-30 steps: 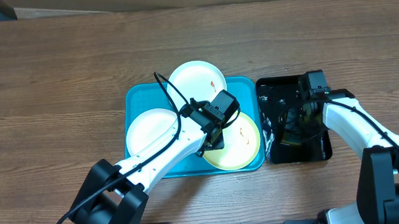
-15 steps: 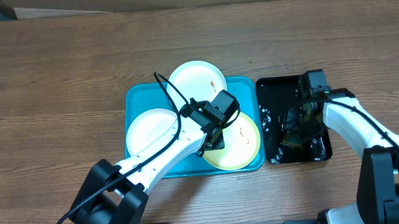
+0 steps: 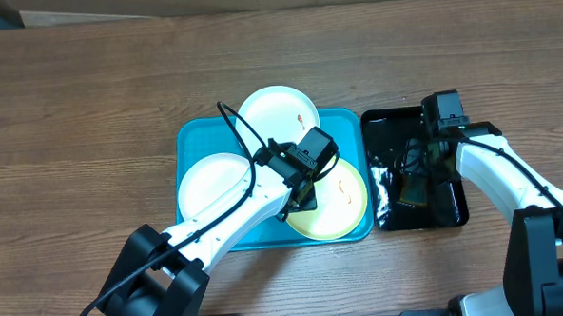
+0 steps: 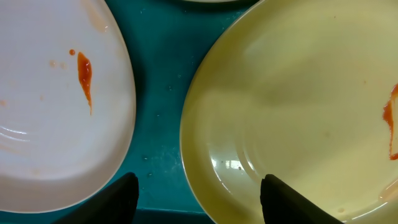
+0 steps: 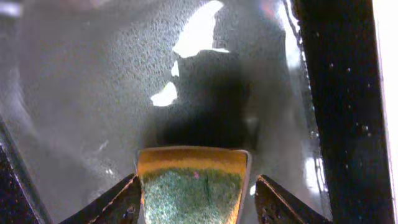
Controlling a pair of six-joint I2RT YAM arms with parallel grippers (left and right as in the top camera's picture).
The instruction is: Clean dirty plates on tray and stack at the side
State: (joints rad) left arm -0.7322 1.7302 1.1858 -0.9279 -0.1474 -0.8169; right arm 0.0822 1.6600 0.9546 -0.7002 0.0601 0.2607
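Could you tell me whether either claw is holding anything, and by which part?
The right claw is open around the sponge, not gripping it, over the black tray. The left claw is open astride the rim of the yellow plate, holding nothing.

The right gripper has edged farther along the black tray.

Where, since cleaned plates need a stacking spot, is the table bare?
Bare wood table lies left of the tray and beyond its far edge. Crowded: plates fill the tray, the black tray sits close on its right, the left arm crosses the near side.
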